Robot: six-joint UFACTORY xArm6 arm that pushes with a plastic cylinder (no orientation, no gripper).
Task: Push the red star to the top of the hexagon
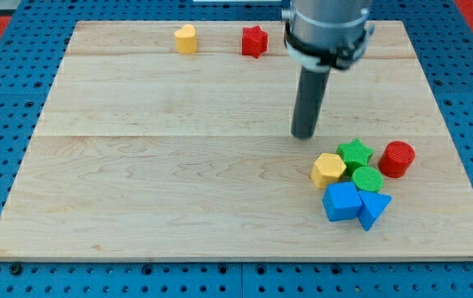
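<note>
A small red plastic star block (254, 40), likely light and rigid, sits at the wooden board's (137, 165) top edge; my tip (304, 135), holding nothing, stands to the upper left of the yellow plastic hexagon block (328, 170) near the bottom-right corner and should push the star's upper-left side.

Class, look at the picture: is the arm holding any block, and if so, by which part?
Nothing is held. My tip stands free on the board, apart from the red star and the yellow hexagon.

Pale wooden board (178, 190), yellow heart (185, 39), red star (254, 40), cluster of blocks (357, 182) lower right
</note>
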